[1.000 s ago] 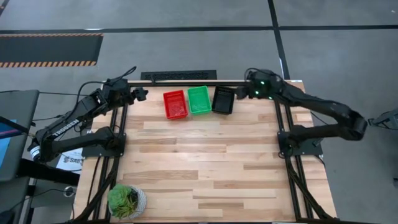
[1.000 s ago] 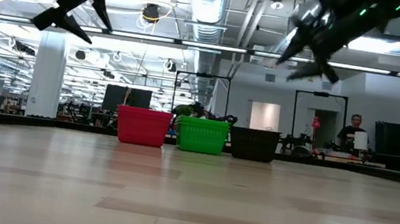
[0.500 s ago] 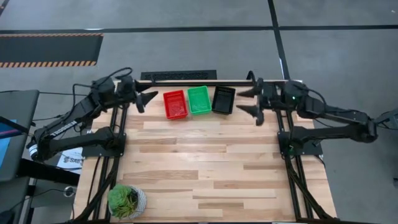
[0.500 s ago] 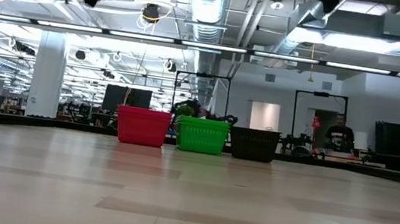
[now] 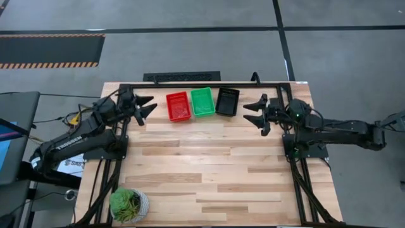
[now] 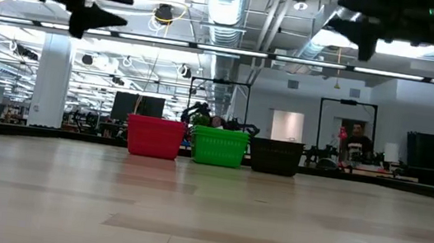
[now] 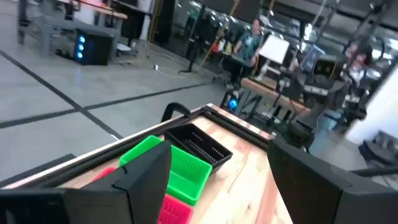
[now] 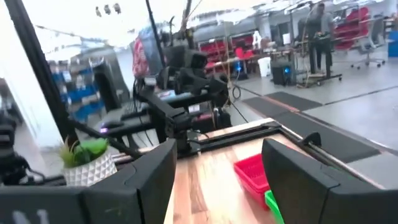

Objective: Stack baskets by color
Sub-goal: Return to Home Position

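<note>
A red basket [image 5: 178, 106], a green basket [image 5: 203, 101] and a black basket [image 5: 227, 101] stand side by side on their bases near the table's far edge. They also show in the low view as red basket [image 6: 154, 137], green basket [image 6: 219, 147] and black basket [image 6: 276, 156]. My left gripper [image 5: 149, 106] hovers open to the left of the red one, high above the table. To the right of the black one, my right gripper [image 5: 252, 114] hovers open. Both point level toward the table's middle with nothing between their fingers.
A potted green plant [image 5: 129, 204] stands at the table's near left corner. A black frame rail [image 5: 190, 84] runs along the far edge. The wooden tabletop [image 5: 209, 171] lies bare between the basket row and the near edge. A person [image 6: 355, 140] stands in the room behind.
Both grippers have drawn back from the far edge toward the near edge, the right one more. Each has rolled and tipped up from a slant to level. Both stay open. The baskets have kept still.
</note>
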Action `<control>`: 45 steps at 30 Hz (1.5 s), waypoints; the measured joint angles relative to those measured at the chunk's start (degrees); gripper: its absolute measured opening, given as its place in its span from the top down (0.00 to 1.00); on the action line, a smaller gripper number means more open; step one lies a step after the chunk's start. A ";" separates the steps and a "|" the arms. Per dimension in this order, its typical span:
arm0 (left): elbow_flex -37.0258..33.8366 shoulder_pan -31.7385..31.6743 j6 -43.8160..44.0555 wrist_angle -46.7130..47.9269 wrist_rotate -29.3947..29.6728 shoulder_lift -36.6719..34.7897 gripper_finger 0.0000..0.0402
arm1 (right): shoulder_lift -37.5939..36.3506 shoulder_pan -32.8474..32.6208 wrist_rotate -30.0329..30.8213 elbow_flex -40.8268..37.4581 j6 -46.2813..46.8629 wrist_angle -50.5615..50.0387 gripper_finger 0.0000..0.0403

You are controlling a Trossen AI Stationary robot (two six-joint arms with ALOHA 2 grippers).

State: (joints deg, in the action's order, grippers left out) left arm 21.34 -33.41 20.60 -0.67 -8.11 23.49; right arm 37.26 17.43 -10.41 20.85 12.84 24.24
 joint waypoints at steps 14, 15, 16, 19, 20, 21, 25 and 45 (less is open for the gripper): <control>-16.25 -0.09 9.00 -0.91 2.16 -23.37 0.36 | -14.29 5.51 3.67 -20.31 15.14 4.07 0.35; -17.18 -0.09 10.16 -0.26 2.12 -23.23 0.36 | -14.65 5.32 4.34 -20.31 15.21 2.15 0.35; -17.95 -0.04 10.78 0.08 2.38 -22.75 0.36 | -14.97 5.11 4.78 -20.31 15.22 1.37 0.35; -20.58 0.10 13.90 -1.15 2.71 -22.06 0.36 | -14.74 4.89 5.44 -20.31 14.80 1.04 0.35; -20.68 0.25 14.04 -2.15 2.76 -21.77 0.36 | -14.74 4.70 5.56 -20.31 14.78 1.74 0.35; -20.69 0.49 13.64 -3.89 2.78 -21.48 0.36 | -14.74 4.52 5.59 -20.31 14.79 2.25 0.35; -20.72 0.48 13.03 -3.77 3.31 -21.75 0.36 | -14.91 3.44 5.80 -20.33 14.76 2.10 0.35; -20.83 1.49 11.66 -1.98 3.62 -21.28 0.36 | -14.74 2.74 6.02 -20.38 16.24 -16.82 0.35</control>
State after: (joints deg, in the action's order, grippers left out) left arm 0.51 -31.92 32.27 -2.66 -4.49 2.21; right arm 22.52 20.16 -4.38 0.47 29.08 7.42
